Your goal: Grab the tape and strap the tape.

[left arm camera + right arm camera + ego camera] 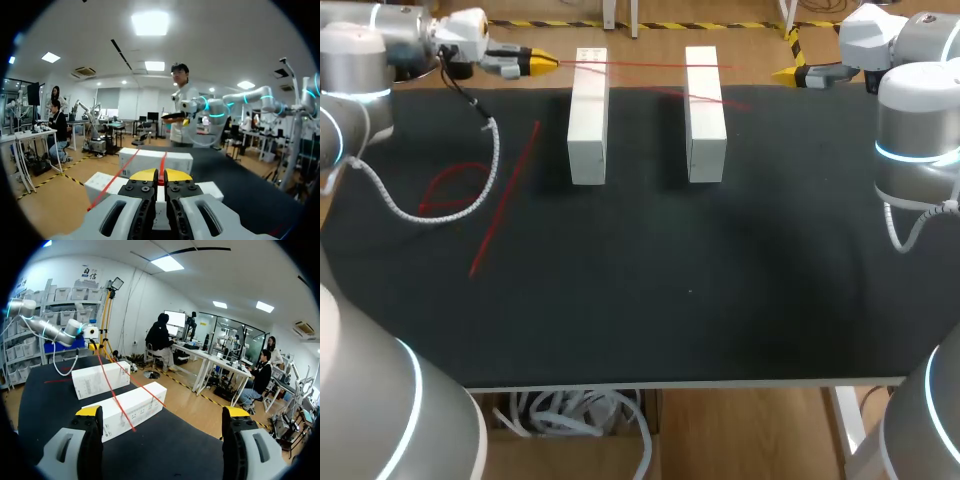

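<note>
Head view: tape spans boxes near far edge.

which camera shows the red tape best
head view: it shows the red tape whole, from the left gripper across both white boxes, plus loose strands on the table. left wrist view shows only the end pinched in its shut fingers and strands leading to the boxes; right wrist view, strands crossing the boxes.

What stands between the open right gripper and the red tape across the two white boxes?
Nothing visible does. Ahead of the right gripper only bare black table leads to the nearer box, where the tape crosses. The left gripper, past the farther box, is shut on the tape's other end.
</note>
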Robot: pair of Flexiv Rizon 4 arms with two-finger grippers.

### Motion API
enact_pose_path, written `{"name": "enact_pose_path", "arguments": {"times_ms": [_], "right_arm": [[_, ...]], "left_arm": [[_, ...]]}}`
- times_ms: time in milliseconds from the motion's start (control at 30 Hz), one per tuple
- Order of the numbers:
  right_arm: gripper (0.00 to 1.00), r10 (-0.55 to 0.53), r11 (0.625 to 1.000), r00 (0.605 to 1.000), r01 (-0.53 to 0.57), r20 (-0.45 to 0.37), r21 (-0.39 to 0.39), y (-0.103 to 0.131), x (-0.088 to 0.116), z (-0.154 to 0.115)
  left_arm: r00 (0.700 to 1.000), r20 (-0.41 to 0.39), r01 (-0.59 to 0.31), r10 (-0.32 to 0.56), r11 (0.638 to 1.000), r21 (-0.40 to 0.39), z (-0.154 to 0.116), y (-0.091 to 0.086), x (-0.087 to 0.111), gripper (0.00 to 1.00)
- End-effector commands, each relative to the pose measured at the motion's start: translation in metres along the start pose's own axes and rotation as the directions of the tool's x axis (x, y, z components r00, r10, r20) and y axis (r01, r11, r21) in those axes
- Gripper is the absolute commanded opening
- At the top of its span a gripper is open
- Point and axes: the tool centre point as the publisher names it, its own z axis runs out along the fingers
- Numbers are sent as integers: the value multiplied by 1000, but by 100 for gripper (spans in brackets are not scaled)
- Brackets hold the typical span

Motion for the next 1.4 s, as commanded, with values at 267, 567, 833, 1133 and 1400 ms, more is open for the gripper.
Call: {"name": "enact_pose_path", "arguments": {"times_ms": [267, 567, 833, 1133, 1400], "right_arm": [[100, 0, 1000, 1000, 0, -1, -1, 0, -1, 0], [100, 0, 1000, 1000, 0, -1, -1, 0, -1, 0], [100, 0, 1000, 1000, 0, -1, -1, 0, -1, 0], [100, 0, 1000, 1000, 0, -1, -1, 0, -1, 0], [100, 0, 1000, 1000, 0, -1, -1, 0, -1, 0]], "left_arm": [[996, 84, -17, 13, 999, 44, 31, -54, 35, 0], [985, 164, -52, 45, 998, 40, 60, -93, 39, 0], [965, 250, -95, 77, 993, 63, 71, -127, 36, 0], [945, 318, -134, 81, 979, 150, 77, -147, 40, 0], [929, 360, -189, 91, 950, 248, 84, -162, 37, 0]]}}
